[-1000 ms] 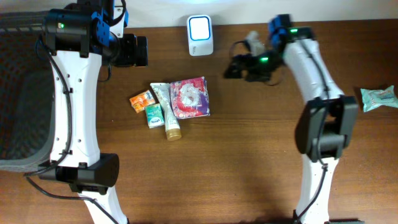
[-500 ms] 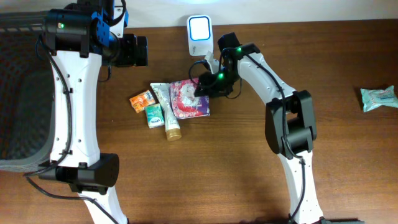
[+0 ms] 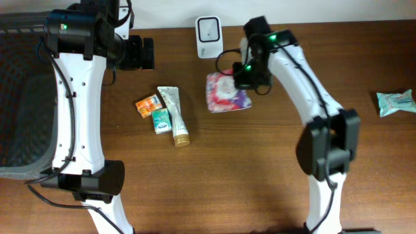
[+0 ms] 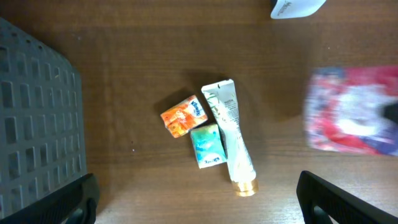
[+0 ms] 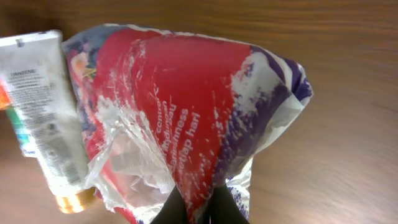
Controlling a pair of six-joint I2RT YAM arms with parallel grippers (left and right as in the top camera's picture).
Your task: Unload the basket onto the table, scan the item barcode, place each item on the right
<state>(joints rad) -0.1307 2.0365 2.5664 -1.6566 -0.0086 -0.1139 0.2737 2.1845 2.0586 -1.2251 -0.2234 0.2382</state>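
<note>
Table work beside grey basket: gripping red pouch in clenched right gripper, holding it just in front of white scanner.
Hovering left gripper with jaws spread wide, grasping nothing, near white tube, green packet and orange packet lying side by side.

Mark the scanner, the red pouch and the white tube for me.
scanner (image 3: 208, 29), overhead view, on its front window.
red pouch (image 3: 225, 97), overhead view, middle of the wrapper.
white tube (image 4: 231, 134), left wrist view, mid-body.
</note>
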